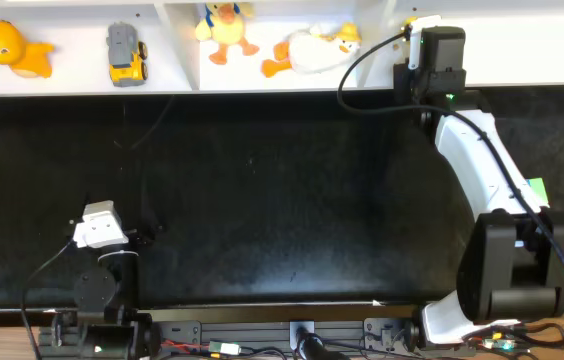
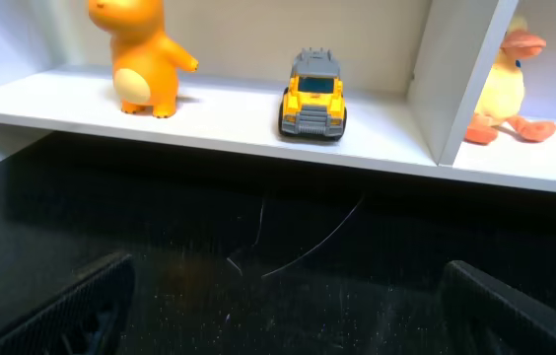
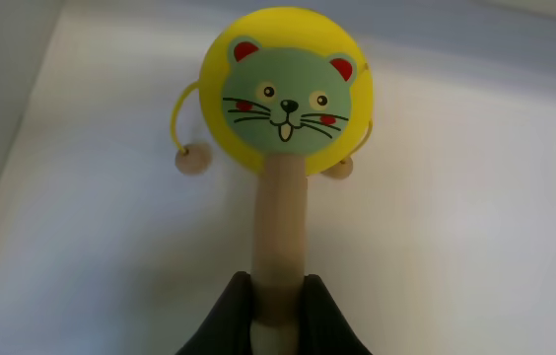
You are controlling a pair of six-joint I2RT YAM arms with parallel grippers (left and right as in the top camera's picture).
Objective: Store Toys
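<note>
Right wrist view shows the rattle toy (image 3: 288, 94). It has a round yellow head with a green cat face on it. A little wooden bead (image 3: 193, 158) hangs on a string at its side. The toy's wooden stick (image 3: 280, 227) runs down into the right end effector (image 3: 278, 316), and the two black fingers (image 3: 221, 320) pinch the stick tight at its end. The toy is over the white shelf (image 3: 475, 247), with its face turned up. I cannot tell if it touches the shelf floor.

From the top, the right arm (image 1: 477, 165) reaches up to the part of the shelf on the far right. In the next part lie a white duck (image 1: 314, 50) on its side and a yellow duck (image 1: 226, 28) just beside it. Past a white wall (image 2: 465, 79) stand a yellow truck (image 2: 313, 94) and an orange toy animal (image 2: 140, 54), well apart from each other.

The left end effector (image 2: 288, 311) is over the black desk (image 1: 282, 200), far from the shelf. Its fingers are spread wide and hold nothing.
</note>
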